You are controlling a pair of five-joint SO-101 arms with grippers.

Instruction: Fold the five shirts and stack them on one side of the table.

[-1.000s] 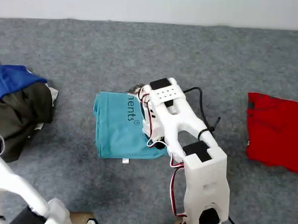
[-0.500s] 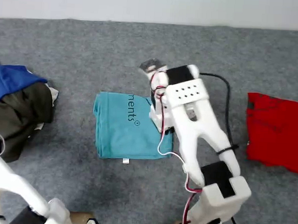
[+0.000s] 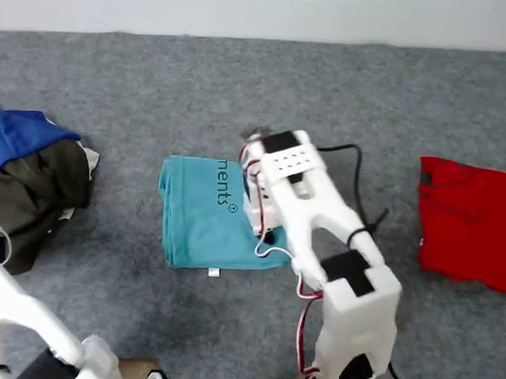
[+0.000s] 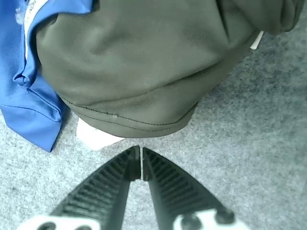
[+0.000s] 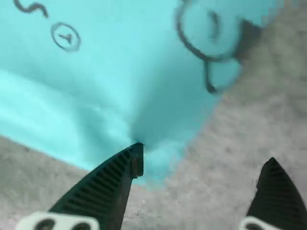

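Observation:
A folded teal shirt (image 3: 205, 212) with dark print lies mid-table. My right arm (image 3: 292, 170) stands over its right edge. In the right wrist view my right gripper (image 5: 204, 163) is open: one fingertip (image 5: 135, 154) presses the teal shirt (image 5: 120, 72) near its edge, the other hangs over bare carpet. A folded red shirt (image 3: 470, 222) lies at the far right. At the left, a loose pile holds a blue shirt (image 3: 18, 135) and an olive shirt (image 3: 27, 199). My left gripper (image 4: 141, 155) is shut and empty, just short of the olive shirt (image 4: 144, 62), beside the blue shirt (image 4: 33, 100).
Grey carpet (image 3: 157, 83) covers the table. A white scrap of cloth (image 4: 93, 136) pokes out under the olive shirt. My left arm (image 3: 9, 308) sits at the near left corner. A white wall runs along the far edge.
My right arm shifted a little over the teal shirt's right edge. The left arm and the shirts have not moved.

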